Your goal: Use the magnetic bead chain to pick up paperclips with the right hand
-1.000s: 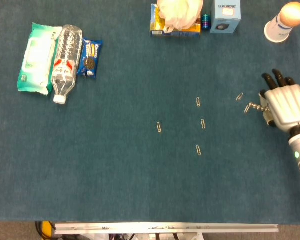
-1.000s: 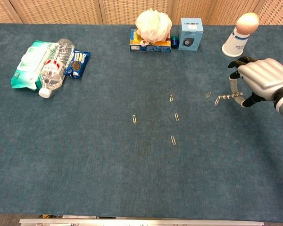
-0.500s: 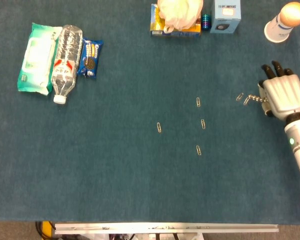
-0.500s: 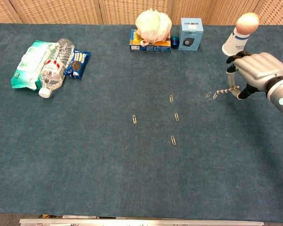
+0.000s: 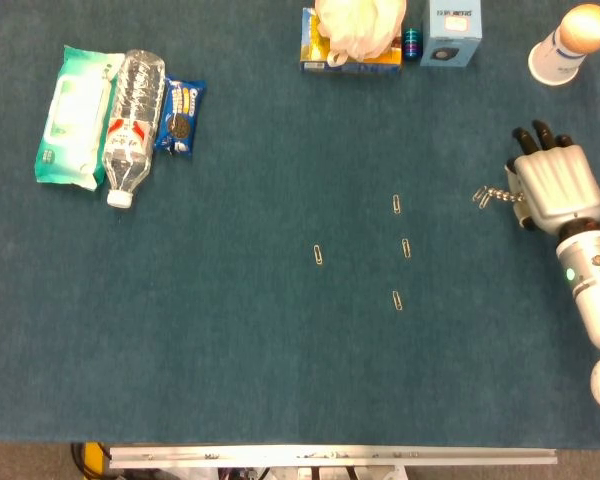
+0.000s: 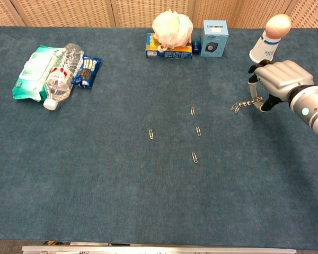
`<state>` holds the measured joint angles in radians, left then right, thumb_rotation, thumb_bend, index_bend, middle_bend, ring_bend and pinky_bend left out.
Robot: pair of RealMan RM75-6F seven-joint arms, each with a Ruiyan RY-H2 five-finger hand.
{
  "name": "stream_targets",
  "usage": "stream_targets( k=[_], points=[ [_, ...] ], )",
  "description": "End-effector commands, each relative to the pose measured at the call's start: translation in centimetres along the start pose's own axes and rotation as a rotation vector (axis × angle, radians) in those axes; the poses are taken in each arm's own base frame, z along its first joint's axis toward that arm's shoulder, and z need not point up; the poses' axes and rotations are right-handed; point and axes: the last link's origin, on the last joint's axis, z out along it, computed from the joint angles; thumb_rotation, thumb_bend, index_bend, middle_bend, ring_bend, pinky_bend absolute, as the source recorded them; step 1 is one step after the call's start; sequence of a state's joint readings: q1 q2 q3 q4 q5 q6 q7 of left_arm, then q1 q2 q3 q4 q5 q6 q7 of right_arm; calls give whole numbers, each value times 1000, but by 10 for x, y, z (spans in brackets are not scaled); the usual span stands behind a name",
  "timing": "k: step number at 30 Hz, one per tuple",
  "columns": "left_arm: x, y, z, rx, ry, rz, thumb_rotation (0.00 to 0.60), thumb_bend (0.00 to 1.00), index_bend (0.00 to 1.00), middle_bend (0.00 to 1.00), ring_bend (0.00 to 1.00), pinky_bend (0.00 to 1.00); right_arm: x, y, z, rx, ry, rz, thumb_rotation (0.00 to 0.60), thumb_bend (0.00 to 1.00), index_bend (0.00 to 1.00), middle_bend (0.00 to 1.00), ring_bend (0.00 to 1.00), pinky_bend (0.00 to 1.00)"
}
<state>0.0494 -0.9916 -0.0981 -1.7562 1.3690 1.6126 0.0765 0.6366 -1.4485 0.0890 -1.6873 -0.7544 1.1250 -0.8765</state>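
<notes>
Head view has the right hand (image 5: 548, 188) at the far right of the blue worktop (image 5: 230, 340), fingers curled over one end of the magnetic bead chain (image 5: 502, 196), which trails out sideways toward the middle of the worktop. At its free end the chain is touching the nearest paperclip (image 5: 479, 197); chest view shows a small cluster of wire there, so I judge at least one clip is caught, perhaps two, though it is too small to be sure. That makes the job barely begun: four loose paperclips lie apart in mid-worktop, namely one (image 5: 397, 205) nearest the chain, one (image 5: 406, 248) below it, one (image 5: 397, 300) lower again, and one (image 5: 320, 254) off to the left. One chain, one working hand; the left hand is not in either view.
</notes>
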Motion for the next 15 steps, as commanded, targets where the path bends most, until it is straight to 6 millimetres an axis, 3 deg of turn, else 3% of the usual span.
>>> stream_targets(
  k=[1, 15],
  points=[
    [0, 0, 0, 0, -1, -2, 600, 0, 611, 451, 450, 678, 0, -1, 1, 3, -2, 0, 600, 360, 603, 162, 65, 230],
    [1, -1, 0, 2, 2, -4, 600, 0, 610, 451, 450, 678, 1, -8, -8, 42, 14, -1, 600, 360, 603, 163, 65, 230]
  ],
)
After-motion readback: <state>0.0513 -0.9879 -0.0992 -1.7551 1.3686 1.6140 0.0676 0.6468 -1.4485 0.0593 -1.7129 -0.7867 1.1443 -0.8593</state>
